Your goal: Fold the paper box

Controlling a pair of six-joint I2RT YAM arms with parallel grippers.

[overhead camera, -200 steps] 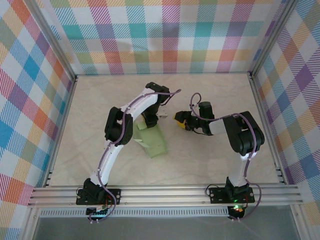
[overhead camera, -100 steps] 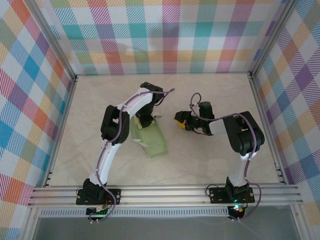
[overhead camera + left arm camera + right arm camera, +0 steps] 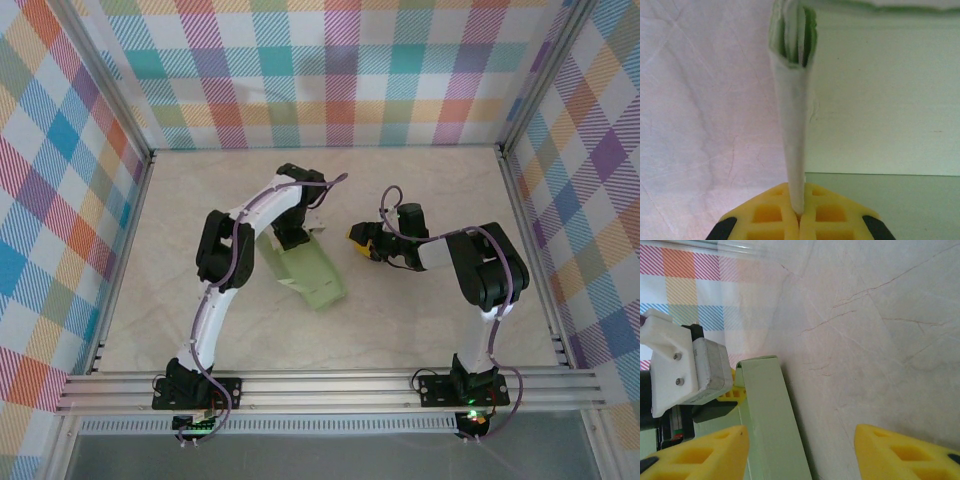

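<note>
Two grippers sit near the middle of the table (image 3: pixel 420 310), with the paper box (image 3: pixel 308 272) beside them. The box is pale green card. In the top view it runs as a long slanted shape from the left gripper (image 3: pixel 292 238) toward the near right.

The left gripper is at the far end of the box. In its wrist view, the left gripper (image 3: pixel 799 220) has its yellow fingers (image 3: pixel 767 215) pressed together on a thin, doubled edge of the paper box (image 3: pixel 796 140). That edge stands up as a narrow folded strip. A broad flat panel of the same card spreads out to the right of the strip.

The right gripper (image 3: pixel 358 240) lies to the right of the box, near it but apart in the top view, and points toward it. In the right wrist view, the right gripper (image 3: pixel 800 435) has its fingers (image 3: pixel 905 450) wide apart over bare tabletop. One finger is just beside the long edge of the paper box (image 3: pixel 767 410), and I cannot tell whether they touch. The white and grey body of the left gripper (image 3: pixel 685 365) shows at the box's far end.

Metal rails (image 3: pixel 330 385) and checked walls (image 3: pixel 60 200) bound the table. The box lies well away from all of them, with open tabletop to its left, behind it and along the near side.
</note>
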